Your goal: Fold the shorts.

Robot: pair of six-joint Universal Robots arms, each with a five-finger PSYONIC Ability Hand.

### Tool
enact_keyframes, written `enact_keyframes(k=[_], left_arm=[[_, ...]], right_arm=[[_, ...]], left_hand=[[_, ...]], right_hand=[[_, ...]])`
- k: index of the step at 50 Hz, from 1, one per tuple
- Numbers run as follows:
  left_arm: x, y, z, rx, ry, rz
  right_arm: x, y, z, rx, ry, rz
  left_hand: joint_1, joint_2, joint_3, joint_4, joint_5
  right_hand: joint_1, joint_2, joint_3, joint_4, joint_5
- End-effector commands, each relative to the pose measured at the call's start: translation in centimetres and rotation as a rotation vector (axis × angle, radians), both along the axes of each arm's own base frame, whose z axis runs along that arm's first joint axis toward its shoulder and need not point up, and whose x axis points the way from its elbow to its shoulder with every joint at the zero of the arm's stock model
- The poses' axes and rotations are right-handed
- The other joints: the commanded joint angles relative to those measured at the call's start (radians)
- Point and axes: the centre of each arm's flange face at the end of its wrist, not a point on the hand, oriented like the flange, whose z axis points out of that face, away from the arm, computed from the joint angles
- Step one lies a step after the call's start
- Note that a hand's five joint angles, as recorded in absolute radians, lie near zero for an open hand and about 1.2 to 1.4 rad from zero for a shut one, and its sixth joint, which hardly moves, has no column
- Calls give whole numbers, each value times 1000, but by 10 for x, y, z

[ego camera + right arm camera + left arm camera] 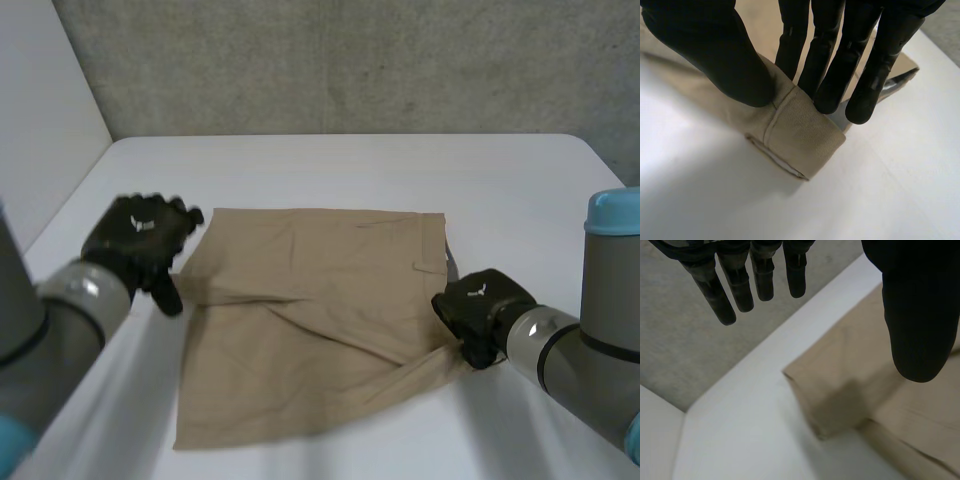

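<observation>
Shorts (310,320), tan, lay flat mid-table (330,170), waistband end toward the robot's right, leg hems toward its left. A diagonal crease ran across the cloth. They looked possibly doubled leg over leg already, but I couldn't confirm that.

Right hand (480,310) sat at the waistband corner on the near right edge. In the right wrist view the thumb (715,55) pressed on top of the cloth and the fingers (827,75) were behind it, so it was pinching that corner, which was raised slightly off the table.

Left hand (140,240) hovered above the far-left hem corner. In the left wrist view its fingers (740,285) were straight and the thumb (920,325) spread apart from them. It held nothing, and the corner lay below, untouched.

Step, as a judgement: grasp phase before a fold, with the right side secured and the left not yet gripping.

Next move would call for the left hand to drop onto the near-left corner and pinch all layers. After that both hands would need to lift evenly and carry one edge across to the opposite one. Risks: catching only the top layer, or uneven lift skewing the fold.
</observation>
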Motion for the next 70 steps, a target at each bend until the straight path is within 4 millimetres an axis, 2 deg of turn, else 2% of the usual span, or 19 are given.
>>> enact_keyframes(k=[1,2,3,6,8,11,14,24,33,49,57,62,63,64,70], left_arm=[[7,58,-17,89,-12,-58],[8,64,-19,103,-15,-64],[11,79,-28,163,-13,-73],[13,90,-33,215,-10,-74],[14,107,-41,300,-1,-68],[15,117,-45,339,10,-43],[18,119,-51,360,-1,-14],[13,113,-73,386,-38,3],[6,102,-78,353,-16,0],[-1,93,-88,365,-29,5],[-6,82,-85,298,18,7],[-8,71,-87,243,20,38],[-8,71,-87,243,20,39],[-7,65,-86,196,6,67],[-4,58,-75,135,-33,76]], right_arm=[[8,-8,5,27,-166,-46],[8,-8,5,32,-179,-46],[9,-8,4,38,-195,-48],[10,-8,4,43,-204,-49],[11,-8,2,50,-203,-51],[11,-9,1,53,-208,-57],[11,-10,1,42,-214,-62],[12,-15,-2,69,-297,-117],[10,-14,-4,73,-292,-122],[-14,-40,-5,30,-298,-224],[-12,-36,-8,43,-295,-211],[-13,-34,-9,44,-286,-209],[-13,-33,-9,45,-281,-207],[-13,-32,-9,42,-270,-196],[-17,-17,-11,45,-133,-114]], left_hand=[[11,20,22,22,30],[11,20,22,22,30],[14,23,25,25,33],[14,23,25,25,33],[14,23,25,25,33],[34,43,46,45,54],[69,79,81,81,89],[113,123,125,125,133],[193,202,204,204,212],[263,273,275,274,283],[568,577,580,579,588],[999,1008,1011,1010,1019],[1000,1009,1012,1011,1020],[1107,1117,1119,1118,1127],[1108,1118,1120,1120,1128]], right_hand=[[423,225,210,205,222],[423,225,210,205,222],[423,225,210,205,222],[423,225,210,205,222],[423,225,210,205,222],[423,225,210,205,222],[423,225,210,205,222],[423,225,210,205,222],[423,225,210,205,222],[423,225,210,205,222],[423,225,210,205,222],[423,225,210,205,222],[423,225,210,205,222],[423,225,210,205,222],[423,225,210,205,222]])
